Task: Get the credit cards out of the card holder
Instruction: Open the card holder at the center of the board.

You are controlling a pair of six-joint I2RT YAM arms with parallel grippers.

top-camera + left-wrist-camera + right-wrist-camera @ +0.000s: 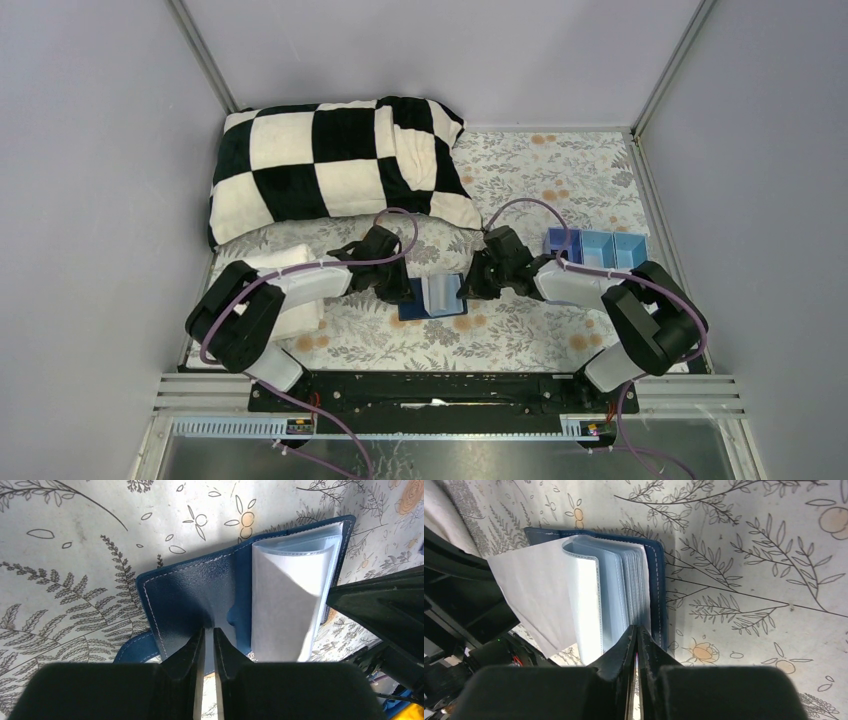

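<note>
Your left gripper (pixel 402 290) and right gripper (pixel 470 284) meet from either side at the open card holder (pixel 437 298), seen from above. Left wrist: narrow jaws are over its navy cover. Right wrist: jaws nearly shut, at the clear sleeves (pixel 614 590).

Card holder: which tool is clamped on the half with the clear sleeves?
The right tool; its half of the card holder carries the sleeve stack. The left tool is over the bare navy flap.

Card holder (pixel 432 298) navy outside, pale inside. Surface (pixel 580 190) whitish, grey leaf print, orange flowers. Far-left blanket (pixel 330 165) black-cream checks. Right tray (pixel 613 250) blue, possibly two shades.
</note>
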